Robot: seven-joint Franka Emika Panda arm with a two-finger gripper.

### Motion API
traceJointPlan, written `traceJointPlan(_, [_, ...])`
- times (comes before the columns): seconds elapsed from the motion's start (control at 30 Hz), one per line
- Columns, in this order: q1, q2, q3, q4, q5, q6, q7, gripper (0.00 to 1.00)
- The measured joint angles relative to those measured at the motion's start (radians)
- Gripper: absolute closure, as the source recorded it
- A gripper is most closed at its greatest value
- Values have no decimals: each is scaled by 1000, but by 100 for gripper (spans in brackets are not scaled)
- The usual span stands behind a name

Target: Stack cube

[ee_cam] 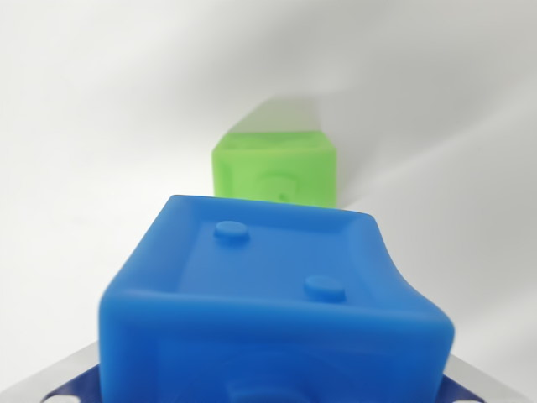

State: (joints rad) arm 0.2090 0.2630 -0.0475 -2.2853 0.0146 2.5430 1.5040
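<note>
- White table [101,109]: no edges or corners in frame.
- Blue cube [277,294]: fills the wrist view's bottom, apparently carried in the claw; fingers not visible, so opening cannot be told.
- Green cube [277,168]: straight ahead beyond the blue one, apart, slightly toward the wrist view's right.

We see a plain white surface [101,126] filling nearly the whole frame, from the top edge down both sides. It is smooth and unmarked, brightest at upper left. A soft grey shadow [436,159] crosses it diagonally at right, from the upper right toward the centre. At the bottom corners we find pale grey wedges [50,378], the lower-left one edged with a dark blue patterned strip; what they belong to we cannot tell.
</note>
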Motion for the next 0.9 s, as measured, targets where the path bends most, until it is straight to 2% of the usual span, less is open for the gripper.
traceJointPlan(0.9, [0, 121, 3, 2, 13, 119, -8, 100])
